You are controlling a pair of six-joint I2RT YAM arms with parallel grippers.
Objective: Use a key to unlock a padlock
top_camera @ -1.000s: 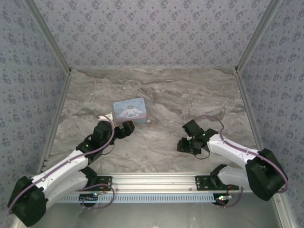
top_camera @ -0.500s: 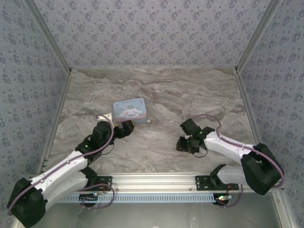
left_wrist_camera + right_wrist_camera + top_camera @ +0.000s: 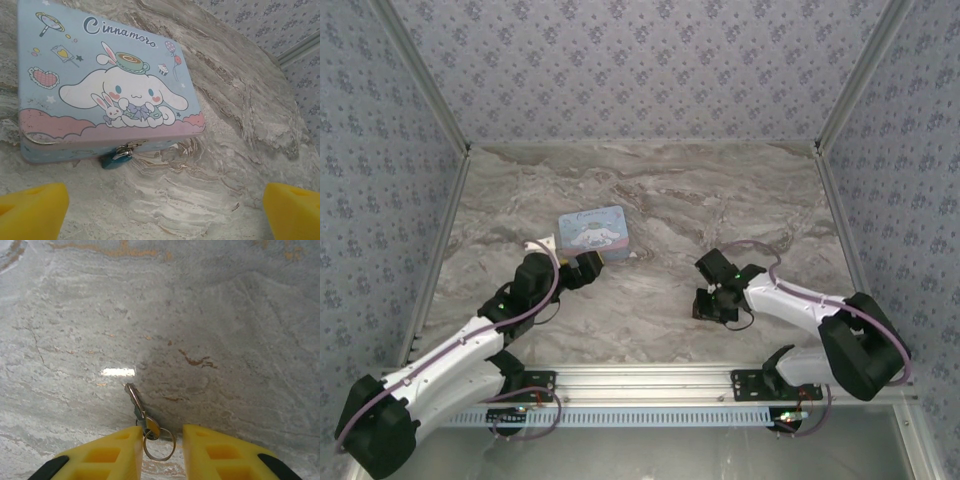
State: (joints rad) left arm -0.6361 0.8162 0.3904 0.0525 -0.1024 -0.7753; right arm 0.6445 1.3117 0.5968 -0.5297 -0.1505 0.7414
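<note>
Padlock point(image 3: 110, 160) first: in the left wrist view it is a tiny blue-green thing hanging at the front edge of a pale blue tin point(image 3: 100, 75). It hangs from a small silvery clasp point(image 3: 127, 148) in the middle of that edge, down by the grey stone-look worktop point(image 3: 210, 190). The tin lies flat with its lid shut. The lid has a white cartoon animal with long ears on it and the word "Cinnamoro". The left pincer point(image 3: 162, 212) is open very wide. Its yellow fingertips point(image 3: 32, 210) sit in the two bottom corners, well apart, and they hold nothing. The padlock is just ahead of them and they do not touch it.

In the right wrist view a little silvery key point(image 3: 137, 407) lies flat on the worktop. Its tip points away from the camera. A round key ring point(image 3: 174, 444) is hooked on its head. The right pincer point(image 3: 161, 450) is open just a bit. The ring sits in the narrow gap between its two yellow fingers. It is close against one finger, and a thin strip of worktop shows next to the other, so the ring is not squeezed.

In the top view the tin sits left of the middle of the worktop. The left pincer is just beside its near edge. The right pincer is down low on the right side, well apart from the tin.
</note>
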